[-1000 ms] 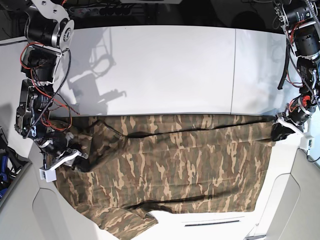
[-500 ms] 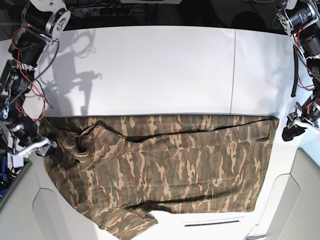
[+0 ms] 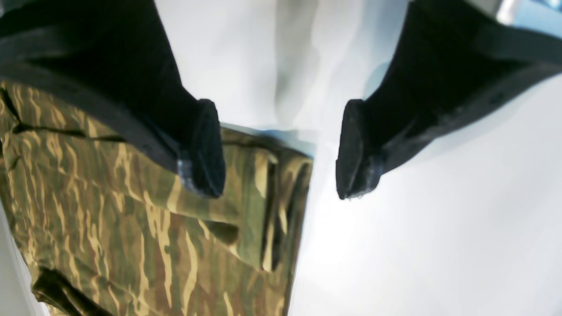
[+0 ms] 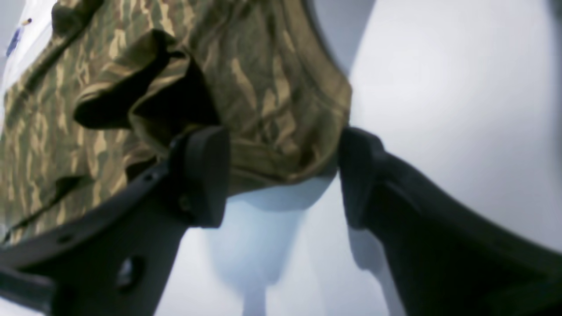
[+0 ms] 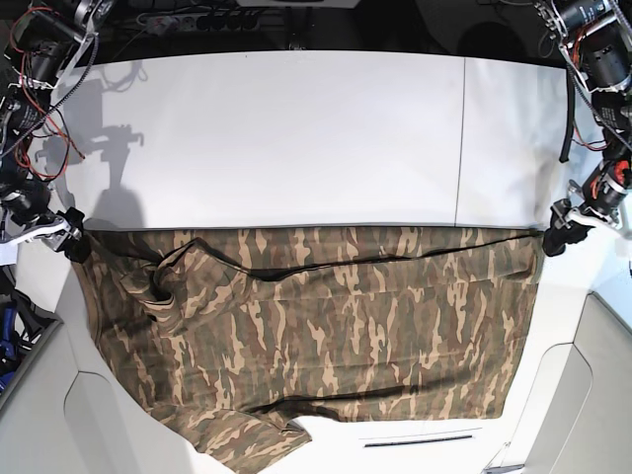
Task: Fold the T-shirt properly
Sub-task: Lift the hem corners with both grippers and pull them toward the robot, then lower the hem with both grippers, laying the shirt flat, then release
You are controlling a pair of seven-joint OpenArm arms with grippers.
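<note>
T-shirt (image 5: pixel 326 326) spread flat across table (image 5: pixel 296 138), near half, hem corner at 3 o'clock, bunched sleeve at 9 o'clock. Left gripper (image 3: pixel 281 151) beside hem corner, jaws apart, nothing between. Right gripper (image 4: pixel 283 175) above sleeve edge, jaws spread wide, cloth not pinched.

The T-shirt (image 5: pixel 326 326) runs off the base view's edge at 7 o'clock; both wrist views are blurred, cropping it.
</note>
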